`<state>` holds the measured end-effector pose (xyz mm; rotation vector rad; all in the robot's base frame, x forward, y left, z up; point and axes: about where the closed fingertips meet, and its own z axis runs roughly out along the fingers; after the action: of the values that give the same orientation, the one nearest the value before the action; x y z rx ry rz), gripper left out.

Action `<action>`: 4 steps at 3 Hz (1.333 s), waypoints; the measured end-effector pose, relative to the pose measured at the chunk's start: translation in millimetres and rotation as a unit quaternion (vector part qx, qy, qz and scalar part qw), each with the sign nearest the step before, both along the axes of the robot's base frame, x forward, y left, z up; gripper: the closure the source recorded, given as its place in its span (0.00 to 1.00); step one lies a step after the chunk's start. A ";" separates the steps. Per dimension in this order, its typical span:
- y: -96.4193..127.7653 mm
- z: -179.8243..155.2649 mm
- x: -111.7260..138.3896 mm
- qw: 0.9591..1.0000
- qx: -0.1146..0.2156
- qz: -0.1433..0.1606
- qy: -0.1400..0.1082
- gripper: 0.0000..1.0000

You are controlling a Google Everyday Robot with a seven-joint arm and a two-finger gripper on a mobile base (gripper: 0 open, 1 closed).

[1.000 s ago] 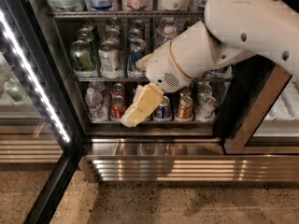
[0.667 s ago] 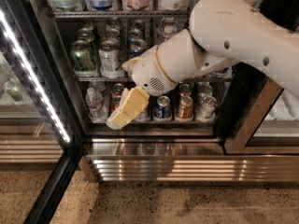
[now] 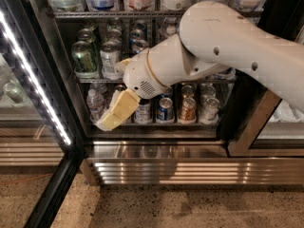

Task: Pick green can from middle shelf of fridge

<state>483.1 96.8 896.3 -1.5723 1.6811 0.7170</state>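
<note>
The green can (image 3: 83, 58) stands upright at the left front of the middle shelf (image 3: 95, 80) of the fridge (image 3: 61, 80), next to a silver-white can (image 3: 110, 57). My gripper (image 3: 105, 123), cream-coloured at the end of the white arm (image 3: 223, 42), points down and to the left in front of the lower rack. It is below and slightly right of the green can, not touching it. The arm hides the right part of the middle shelf.
The lower rack holds a small water bottle (image 3: 95, 103), a blue can (image 3: 165, 109) and a brown can (image 3: 187, 110). The open glass door with its LED strip (image 3: 33, 77) stands to the left. The ribbed steel base (image 3: 156, 167) lies below, above a speckled floor.
The arm has swung left across the fridge opening. The gripper has moved left and a little lower, closer to the column under the green can.
</note>
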 end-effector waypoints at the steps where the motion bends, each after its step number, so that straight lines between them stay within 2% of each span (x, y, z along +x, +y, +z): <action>1: 3.2 -2.6 0.8 1.000 0.014 -0.010 0.000 0.00; 3: 38.5 -5.0 45.6 0.998 0.060 -0.024 -0.027 0.00; 4: 56.2 -2.4 67.6 0.997 0.066 -0.026 -0.039 0.00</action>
<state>550.7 153.0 893.9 -1.4414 1.5791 0.7162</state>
